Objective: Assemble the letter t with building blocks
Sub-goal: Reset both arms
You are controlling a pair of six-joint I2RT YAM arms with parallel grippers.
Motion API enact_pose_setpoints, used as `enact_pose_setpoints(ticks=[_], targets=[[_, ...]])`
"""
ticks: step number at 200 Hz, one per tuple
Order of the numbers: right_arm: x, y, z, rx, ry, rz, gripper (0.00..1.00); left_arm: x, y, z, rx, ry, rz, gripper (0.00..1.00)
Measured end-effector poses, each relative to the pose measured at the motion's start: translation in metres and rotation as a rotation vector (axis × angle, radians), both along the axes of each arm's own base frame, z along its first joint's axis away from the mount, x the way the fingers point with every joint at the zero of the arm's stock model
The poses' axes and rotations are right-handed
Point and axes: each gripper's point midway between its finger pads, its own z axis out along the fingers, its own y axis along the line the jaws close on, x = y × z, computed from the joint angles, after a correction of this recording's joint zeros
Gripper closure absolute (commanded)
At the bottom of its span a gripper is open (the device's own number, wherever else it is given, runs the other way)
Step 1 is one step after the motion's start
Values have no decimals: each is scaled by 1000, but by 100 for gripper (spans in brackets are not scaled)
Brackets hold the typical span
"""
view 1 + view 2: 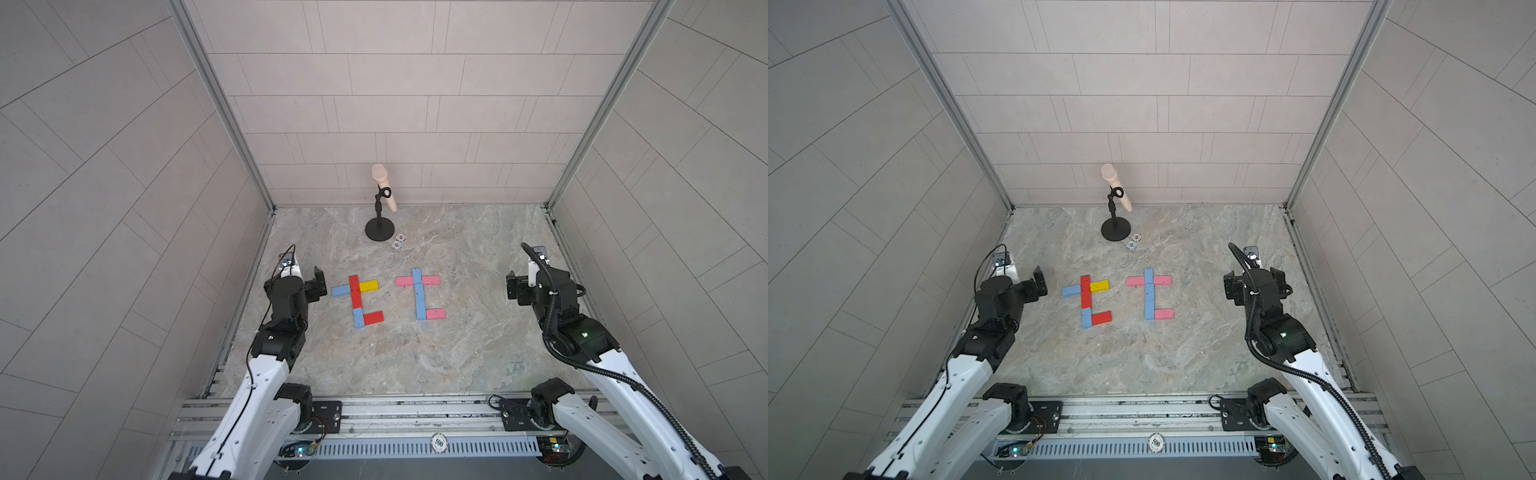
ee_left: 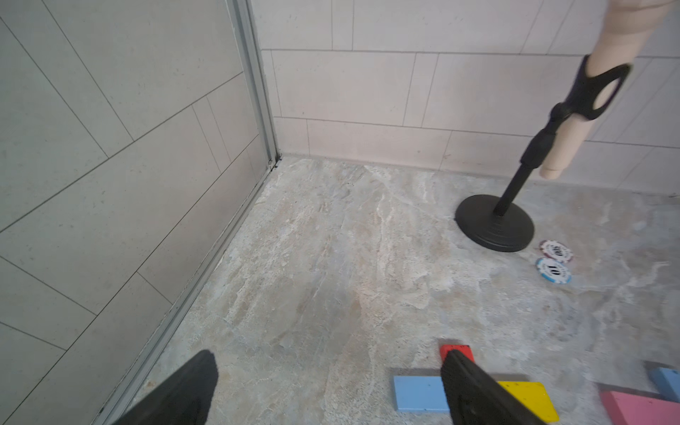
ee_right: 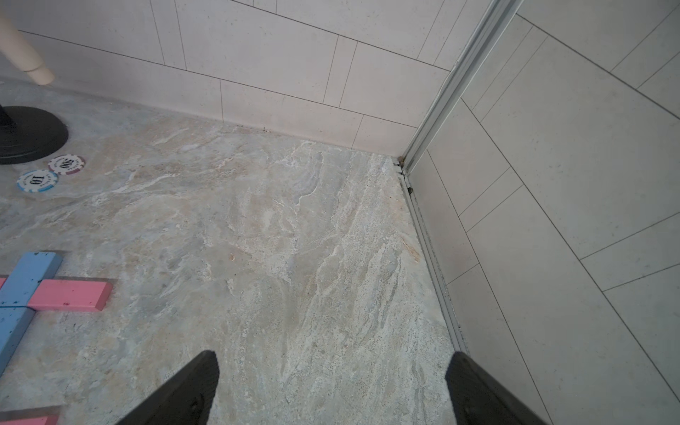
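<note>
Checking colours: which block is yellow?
The yellow block, the crossbar's right half beside the red upright; all other blocks are red, blue or pink.

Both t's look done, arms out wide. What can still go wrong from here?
1. Left gripper hangs open beside the light blue crossbar block; an inward swing would likely knock the loose red-stemmed t apart.
2. Right gripper, also open, sits farther from the pink-and-blue t: lesser risk.
</note>
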Motion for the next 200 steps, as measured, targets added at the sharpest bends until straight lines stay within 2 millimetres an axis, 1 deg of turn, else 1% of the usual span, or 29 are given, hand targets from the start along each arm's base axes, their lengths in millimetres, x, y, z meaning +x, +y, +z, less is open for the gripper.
enact_pose_setpoints(ticks=[17, 36, 62, 90, 97, 111, 130, 152, 161, 174, 184, 200], targets=[[4, -4, -16, 11, -8, -35, 0, 16, 4, -12, 10, 10, 13, 0], [8, -12, -38, 17, -8, -79, 1, 26, 8, -25, 11, -6, 26, 0], [16, -21, -71, 13, 9, -135, 0, 34, 14, -52, 11, -2, 44, 0], [19, -26, -106, -7, 26, -162, 0, 39, 14, -83, 11, 19, 39, 0], [18, -28, -114, -14, 30, -165, 0, 41, 13, -87, 10, 23, 33, 0], [12, -32, -126, -33, 32, -177, 1, 48, 12, -87, 0, -4, 15, 0], [5, -42, -128, -28, -17, -205, 1, 59, 3, -91, -11, -20, -36, 0], [1, -68, -119, 23, -102, -287, 1, 65, -4, -96, -11, -16, -80, 0], [3, -73, -117, 37, -121, -296, 0, 66, -7, -95, -9, -21, -95, 0], [12, -69, -120, 52, -103, -264, 0, 70, -13, -93, 1, -26, -121, 0], [23, -64, -120, 59, -95, -238, 0, 72, -15, -92, 6, -28, -132, 0], [43, -59, -127, 56, -64, -211, 0, 73, -17, -90, 12, -35, -141, 0]])
